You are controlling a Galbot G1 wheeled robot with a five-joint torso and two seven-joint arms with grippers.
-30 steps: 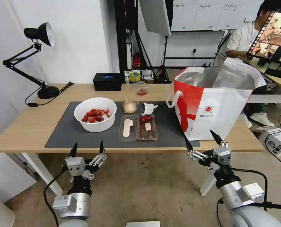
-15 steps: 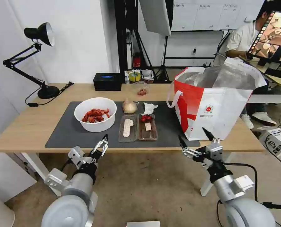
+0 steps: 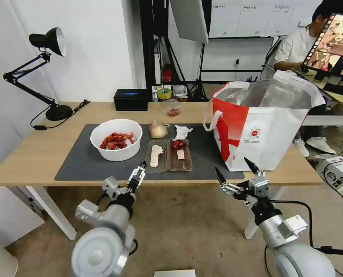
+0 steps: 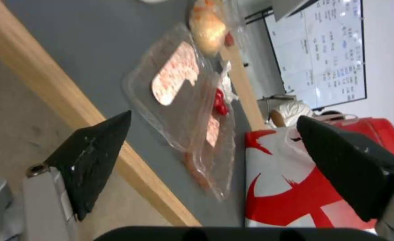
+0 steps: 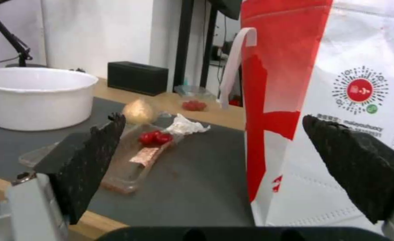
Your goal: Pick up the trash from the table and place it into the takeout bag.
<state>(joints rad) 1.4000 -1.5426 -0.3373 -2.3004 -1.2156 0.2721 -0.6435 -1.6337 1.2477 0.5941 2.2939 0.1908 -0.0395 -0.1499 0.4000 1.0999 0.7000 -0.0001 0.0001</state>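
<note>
The table (image 3: pixel 40 154) is carrying most of the trash on its dark grey mat (image 3: pixel 83 165), and nothing appears to be packed yet, so the whole job is lying ahead. The takeout bag (image 3: pixel 271 134) is standing open at the mat's right end, its foil lining showing; what lies inside it cannot be made out. The white bowl of crayfish shells (image 3: pixel 116 139) is sitting on the left of the mat. The clear hinged tray (image 3: pixel 167 156) is lying open beside it, near the front edge. The onion-like lump (image 3: pixel 158 130) and the crumpled tissue (image 3: pixel 182 132) are resting just behind the tray. The left gripper (image 3: pixel 140 174) is hovering at the table's front edge near the tray, fingers spread and empty. The right gripper (image 3: pixel 235 174) is waiting in front of the bag, likewise parted and holding nothing.
</note>
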